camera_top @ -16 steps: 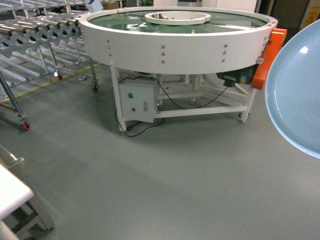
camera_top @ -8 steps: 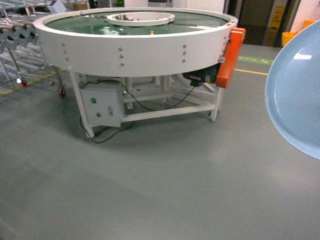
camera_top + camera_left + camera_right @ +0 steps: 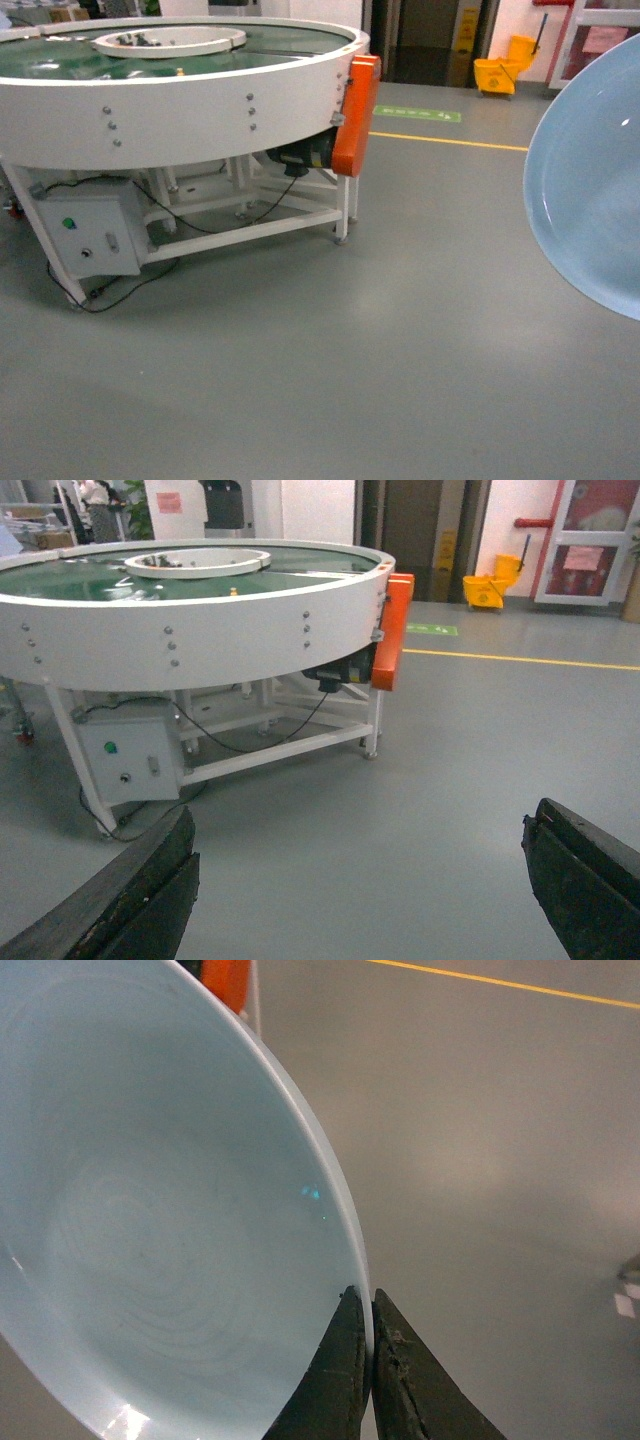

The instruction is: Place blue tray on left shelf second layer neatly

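The blue tray point(image 3: 590, 190) hangs on edge at the right of the head view, its pale hollow face toward the camera. In the right wrist view the blue tray point(image 3: 150, 1210) fills the left half, and my right gripper point(image 3: 366, 1302) is shut on its rim, one finger on each side. My left gripper point(image 3: 360, 860) is open, its two dark fingers wide apart at the bottom corners over bare grey floor, holding nothing. The left shelf is out of view.
A round white-rimmed turntable point(image 3: 180, 95) on a white frame stands at the left, with an orange guard point(image 3: 356, 115) and a grey control box point(image 3: 85, 235) with loose cables. A yellow floor line point(image 3: 450, 142) and a yellow mop bucket point(image 3: 497, 72) lie beyond. Grey floor spreads ahead.
The head view has swung to the right: the turntable slid left, the roller racks left the frame, and the doorway and mop bucket came in. The tray stays at the right edge.
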Tool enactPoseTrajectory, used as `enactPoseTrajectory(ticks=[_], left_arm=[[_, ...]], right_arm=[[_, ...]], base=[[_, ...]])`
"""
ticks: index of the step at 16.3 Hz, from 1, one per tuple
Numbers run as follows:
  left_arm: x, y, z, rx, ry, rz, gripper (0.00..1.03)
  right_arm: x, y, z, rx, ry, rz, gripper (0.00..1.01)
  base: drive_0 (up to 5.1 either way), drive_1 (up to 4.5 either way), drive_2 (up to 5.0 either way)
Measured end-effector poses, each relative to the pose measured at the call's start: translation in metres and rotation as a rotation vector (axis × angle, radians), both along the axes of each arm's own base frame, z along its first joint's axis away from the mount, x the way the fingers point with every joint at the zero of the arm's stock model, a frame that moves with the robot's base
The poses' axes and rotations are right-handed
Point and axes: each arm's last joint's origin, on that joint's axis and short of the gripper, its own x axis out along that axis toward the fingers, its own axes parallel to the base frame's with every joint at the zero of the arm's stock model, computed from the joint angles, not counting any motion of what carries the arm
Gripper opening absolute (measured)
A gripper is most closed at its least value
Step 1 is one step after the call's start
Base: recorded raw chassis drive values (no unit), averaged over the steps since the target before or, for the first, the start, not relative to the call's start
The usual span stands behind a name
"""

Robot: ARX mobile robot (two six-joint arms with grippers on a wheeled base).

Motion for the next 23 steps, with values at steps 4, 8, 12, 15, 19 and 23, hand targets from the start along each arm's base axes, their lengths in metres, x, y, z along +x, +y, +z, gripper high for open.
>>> enactPoseTrajectory(ticks=[4, 8, 12, 15, 19, 23], left_arm=[[0.0, 0.0, 0.0001, 0.0, -0.002, -0.002, 0.98], [0.0, 0.0, 0.0, 0.0, 0.0, -0.001, 0.98], [0.0, 0.0, 0.0, 0.0, 0.0, -0.001, 0.98], [0.0, 0.0, 0.0, 0.0, 0.0, -0.001, 0.98], [0.0, 0.0, 0.0, 0.0, 0.0, -0.001, 0.98], [0.0, 0.0, 0.0, 0.0, 0.0, -0.002, 0.98]], right_arm=[[-0.0003, -0.0017, -0.0004, -0.001, 0.003, -0.011, 0.02], [-0.0001, -0.0017, -0.0002, -0.002, 0.001, -0.011, 0.02], [-0.0001, -0.0017, -0.0002, -0.002, 0.001, -0.011, 0.02], [-0.0001, -0.0017, -0.0002, -0.002, 0.001, -0.011, 0.02], [-0.0001, -0.0017, -0.0002, -0.002, 0.001, -0.011, 0.02], [-0.0001, -0.0017, -0.0002, -0.002, 0.001, -0.011, 0.02]], base=[[2.5, -2.07, -5.1], [2.5, -2.07, -5.1], [2.5, -2.07, -5.1], [2.5, -2.07, -5.1], [2.5, -2.07, -5.1], [2.5, -2.07, -5.1]])
